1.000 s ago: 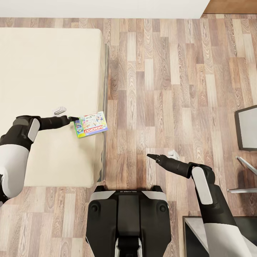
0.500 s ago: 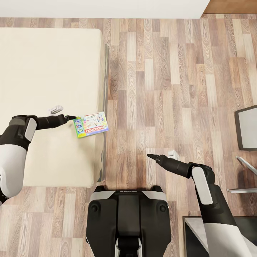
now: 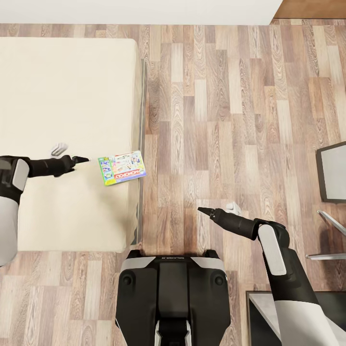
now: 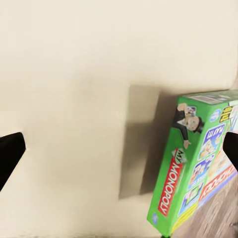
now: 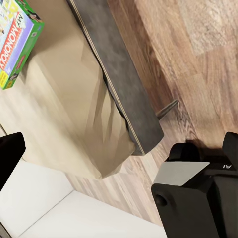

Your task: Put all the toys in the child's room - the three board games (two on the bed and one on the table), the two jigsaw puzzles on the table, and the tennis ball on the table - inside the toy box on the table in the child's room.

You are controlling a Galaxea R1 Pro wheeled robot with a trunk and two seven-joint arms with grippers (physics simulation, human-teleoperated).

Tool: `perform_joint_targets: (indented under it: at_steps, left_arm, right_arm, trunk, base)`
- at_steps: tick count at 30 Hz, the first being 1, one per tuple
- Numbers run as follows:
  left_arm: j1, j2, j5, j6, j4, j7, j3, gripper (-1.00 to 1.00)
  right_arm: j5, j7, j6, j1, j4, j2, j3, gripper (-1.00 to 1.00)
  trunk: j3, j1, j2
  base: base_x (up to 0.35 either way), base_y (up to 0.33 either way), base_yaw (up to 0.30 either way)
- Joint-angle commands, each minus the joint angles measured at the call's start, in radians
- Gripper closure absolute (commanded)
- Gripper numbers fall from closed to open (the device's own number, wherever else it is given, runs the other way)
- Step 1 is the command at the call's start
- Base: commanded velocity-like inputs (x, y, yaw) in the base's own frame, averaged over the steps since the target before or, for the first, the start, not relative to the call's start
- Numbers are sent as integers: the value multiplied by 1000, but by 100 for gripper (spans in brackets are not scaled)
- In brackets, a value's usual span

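A green-edged pale blue board game with a Monopoly cover lies flat on the beige bed, overhanging its right edge. My left gripper hovers over the mattress a short way left of the game, open and empty. In the left wrist view the game sits off to the right, by the right fingertip of that gripper. My right gripper is open and empty above the wood floor, right of the bed's corner. The right wrist view looks past the gripper to the game and the bed's grey frame.
My black base stands just off the bed's near corner. A grey dark-framed panel and thin metal bars are at the right edge, a dark cabinet top at lower right. Wood floor stretches between bed and panel.
My left arm has drawn back to the left, so its gripper no longer touches the game's left end. The game and the right arm have stayed put.
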Motion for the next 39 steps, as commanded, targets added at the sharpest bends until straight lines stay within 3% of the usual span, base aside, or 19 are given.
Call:
perform_joint_targets:
  at_steps: [1,7,12,20,27,33,39]
  left_arm:
    - [0,6,9,16,0,2,6,-100]
    - [1,43,9,61,0,-2,20,-100]
    - [2,102,10,108,-1,-45,22,-100]
    - [13,183,1,130,-1,-277,21,-100]
    - [18,241,2,133,-1,-368,17,-100]
    - [44,273,3,133,-1,-436,17,-100]
    - [78,286,2,133,-1,-560,14,-100]
  right_arm:
    - [9,10,4,0,0,0,-2,-100]
    - [8,10,3,0,0,0,-2,-100]
    - [8,10,1,1,0,0,-2,-100]
    - [8,10,-3,1,0,1,-2,-100]
    - [9,9,-4,2,0,2,-2,-100]
    - [7,9,-5,4,-1,2,-2,-100]
    - [5,10,-6,9,-2,1,-3,-100]
  trunk:
    - [-1,1,-2]
    - [-1,1,-2]
    - [3,1,-2]
    - [15,1,-2]
    - [26,1,-2]
    - [36,1,-2]
    - [45,1,-2]
  base:
    - [0,0,0]
    - [0,0,0]
    - [0,0,0]
    - [0,0,0]
    - [0,0,0]
    - [0,0,0]
    - [0,0,0]
